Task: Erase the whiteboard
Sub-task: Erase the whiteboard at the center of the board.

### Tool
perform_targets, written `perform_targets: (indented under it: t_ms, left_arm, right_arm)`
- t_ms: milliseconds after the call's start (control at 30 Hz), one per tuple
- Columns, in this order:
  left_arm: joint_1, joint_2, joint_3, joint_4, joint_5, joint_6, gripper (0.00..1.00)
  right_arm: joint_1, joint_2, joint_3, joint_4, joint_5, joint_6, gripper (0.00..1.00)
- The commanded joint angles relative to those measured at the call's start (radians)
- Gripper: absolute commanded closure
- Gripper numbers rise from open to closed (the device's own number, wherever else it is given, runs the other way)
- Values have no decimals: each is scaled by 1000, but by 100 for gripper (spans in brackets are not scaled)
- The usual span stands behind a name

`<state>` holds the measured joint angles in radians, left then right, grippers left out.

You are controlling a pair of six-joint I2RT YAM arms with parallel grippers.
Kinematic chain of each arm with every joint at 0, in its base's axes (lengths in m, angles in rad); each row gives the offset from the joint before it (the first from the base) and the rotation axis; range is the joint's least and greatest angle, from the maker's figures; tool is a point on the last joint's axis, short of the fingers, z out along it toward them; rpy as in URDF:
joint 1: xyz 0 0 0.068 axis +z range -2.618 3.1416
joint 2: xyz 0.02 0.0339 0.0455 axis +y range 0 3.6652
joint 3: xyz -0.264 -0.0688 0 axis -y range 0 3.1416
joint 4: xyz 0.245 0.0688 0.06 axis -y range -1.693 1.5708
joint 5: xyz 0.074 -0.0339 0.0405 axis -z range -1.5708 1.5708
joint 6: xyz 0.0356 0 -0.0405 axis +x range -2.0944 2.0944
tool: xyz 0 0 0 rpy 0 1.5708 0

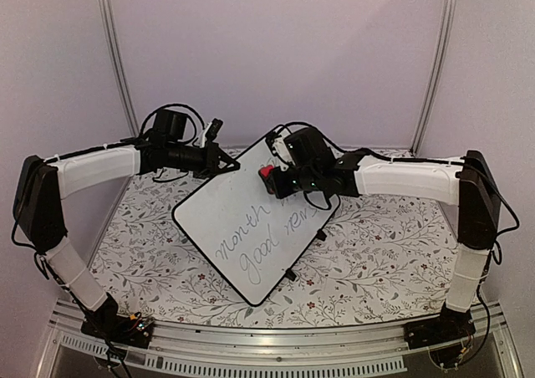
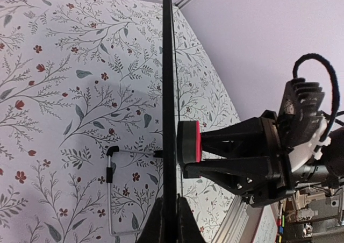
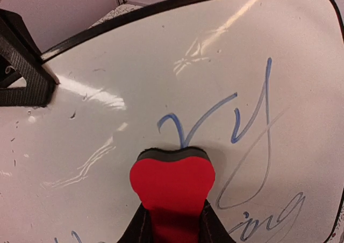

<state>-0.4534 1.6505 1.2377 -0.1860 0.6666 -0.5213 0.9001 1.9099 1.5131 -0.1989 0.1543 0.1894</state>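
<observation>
The whiteboard [image 1: 242, 236] stands tilted on the table with grey handwriting across its face. My left gripper [image 1: 231, 167] is shut on its top edge; in the left wrist view the board is a thin black line [image 2: 169, 92] pinched between the fingers [image 2: 156, 224]. My right gripper [image 3: 172, 224] is shut on a red eraser [image 3: 172, 184] with a dark felt face. The felt presses on the board [image 3: 161, 65] just below blue pen strokes. Seen from the side, the eraser [image 2: 189, 141] touches the board's face near the held edge.
A floral table cover [image 1: 376, 252] lies under the board. A bent wire stand [image 2: 110, 189] sticks out behind the board. An aluminium rail [image 1: 276, 344] runs along the near edge, and two metal posts [image 1: 117, 60] rise at the back.
</observation>
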Motion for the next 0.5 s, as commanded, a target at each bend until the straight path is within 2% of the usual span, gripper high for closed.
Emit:
perform_targets:
  t_ms: [0,200,467]
  left_arm:
    - [-24,12,-21,-21,43,55,100]
    - [-24,13,-23,-22,42,56,100]
    - [-25,15,-24,-21,35,56,100]
  right_arm:
    - [-6,-50,-142,-40,-11,45,100]
    - [-6,-108,-215,-20,3,57,100]
    - [-6,-51,-60,-52,43,39,100]
